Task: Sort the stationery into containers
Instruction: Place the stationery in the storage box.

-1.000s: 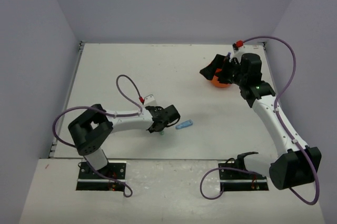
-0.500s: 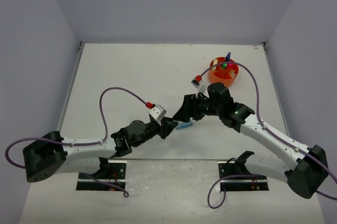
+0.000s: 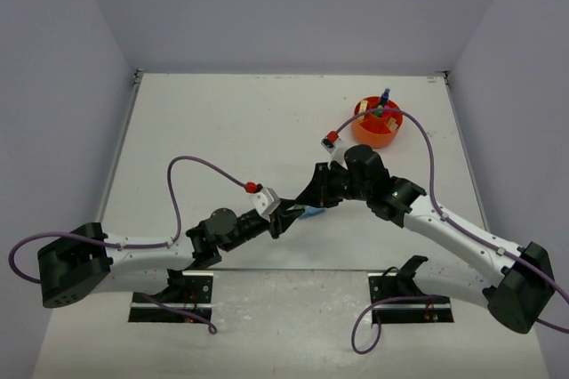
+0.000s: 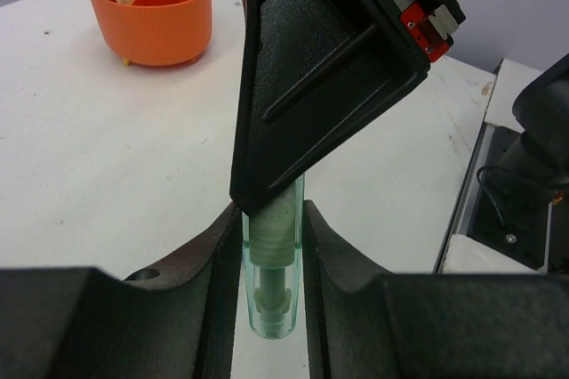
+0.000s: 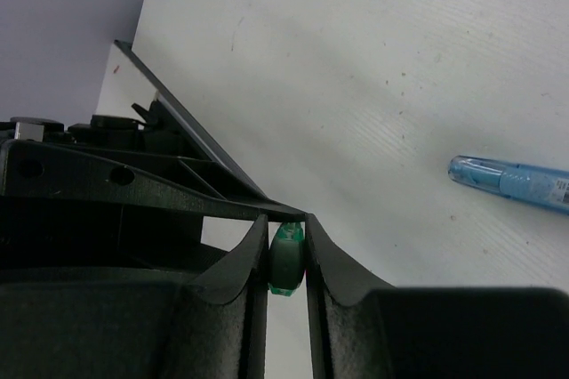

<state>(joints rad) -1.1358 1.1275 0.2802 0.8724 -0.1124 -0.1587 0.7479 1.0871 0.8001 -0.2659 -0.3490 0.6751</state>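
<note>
Closer together than before, left gripper [image 4: 269, 219] and right gripper [image 5: 286, 223] both pinch the green highlighter [image 4: 269, 294], its long axis pointing from one gripper into the other.

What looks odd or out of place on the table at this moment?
Nothing is spilled or damaged. Oddly, the left gripper and the right gripper both clamp one green highlighter. A blue highlighter lies loose on the table, outside the orange tub.

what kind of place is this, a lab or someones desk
Most likely a robotics lab test cell: a bare white table boxed in by plain lilac panels, a cabled left arm and right arm bolted at its near edge, and an orange tub of stationery.
</note>
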